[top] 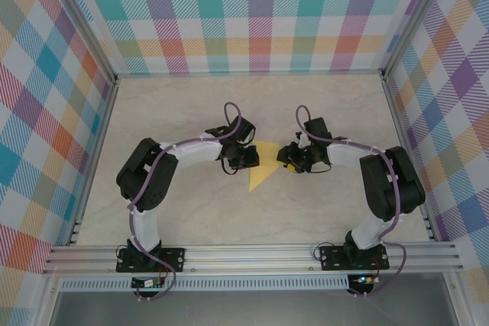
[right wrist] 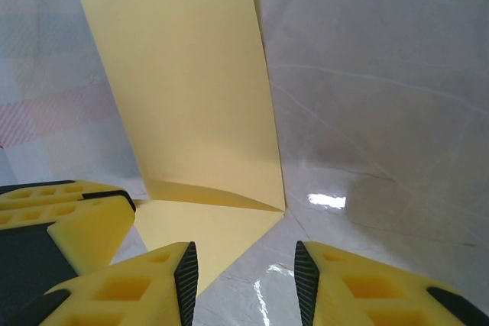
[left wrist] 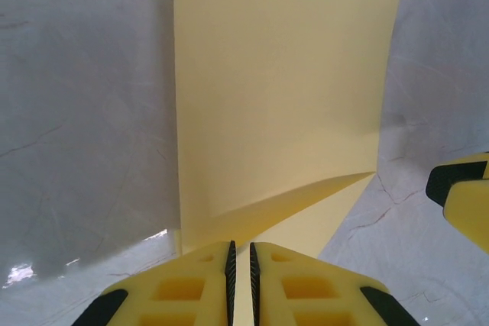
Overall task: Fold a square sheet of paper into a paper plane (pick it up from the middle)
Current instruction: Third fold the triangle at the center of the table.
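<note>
The square sheet of paper (top: 265, 167) is plain yellow and lies mid-table between the two arms, partly folded. One flap (left wrist: 283, 97) stands up from a slanted crease, and the lower layer stays flat on the table. My left gripper (top: 248, 159) is at the sheet's left edge. Its jaws (left wrist: 240, 246) are closed to a thin slit with yellow paper in it. My right gripper (top: 289, 159) is at the sheet's right side. It is open (right wrist: 244, 253), with its left pad over the paper's corner (right wrist: 191, 97) and bare table between the pads.
The tabletop (top: 191, 112) is pale marble, walled by checked panels on three sides. An aluminium rail (top: 252, 253) carries both arm bases at the near edge. The two grippers are close together: a right finger (left wrist: 466, 196) shows beside the paper, as does the left gripper (right wrist: 69, 211).
</note>
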Robot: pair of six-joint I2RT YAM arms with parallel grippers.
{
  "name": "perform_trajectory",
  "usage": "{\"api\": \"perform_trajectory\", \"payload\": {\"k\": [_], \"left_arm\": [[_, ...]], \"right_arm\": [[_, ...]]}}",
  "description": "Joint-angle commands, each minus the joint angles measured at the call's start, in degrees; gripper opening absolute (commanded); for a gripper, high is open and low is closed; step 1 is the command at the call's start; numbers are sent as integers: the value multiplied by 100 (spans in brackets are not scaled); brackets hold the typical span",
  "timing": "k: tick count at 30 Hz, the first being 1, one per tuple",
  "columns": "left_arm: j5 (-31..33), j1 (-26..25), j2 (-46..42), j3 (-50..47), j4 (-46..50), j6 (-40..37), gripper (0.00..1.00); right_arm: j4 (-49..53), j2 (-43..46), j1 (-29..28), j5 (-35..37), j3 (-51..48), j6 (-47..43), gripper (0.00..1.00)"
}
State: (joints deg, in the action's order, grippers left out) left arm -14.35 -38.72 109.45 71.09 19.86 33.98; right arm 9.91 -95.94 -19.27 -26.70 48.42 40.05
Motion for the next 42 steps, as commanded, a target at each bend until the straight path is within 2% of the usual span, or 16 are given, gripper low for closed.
{"api": "perform_trajectory", "payload": {"k": [1, 8, 12, 17, 30, 42], "left_arm": [[-13, 75, -12, 139, 157, -128, 17], [146, 76, -685, 46, 268, -137, 23], [-371, 58, -812, -138, 16, -128, 21], [-786, 40, -558, -219, -127, -122, 18], [95, 57, 308, 62, 461, -194, 11], [-5, 58, 289, -253, 256, -199, 10]], "right_arm": [[-99, -139, -42, -221, 88, 21, 41], [-125, -194, -42, -231, 93, 55, 41], [-240, -192, -38, -226, 49, 90, 42], [-246, -236, -42, -256, 75, 108, 42], [-339, -352, -42, -354, 110, 178, 45], [-581, -555, -85, -634, 263, 312, 44]]}}
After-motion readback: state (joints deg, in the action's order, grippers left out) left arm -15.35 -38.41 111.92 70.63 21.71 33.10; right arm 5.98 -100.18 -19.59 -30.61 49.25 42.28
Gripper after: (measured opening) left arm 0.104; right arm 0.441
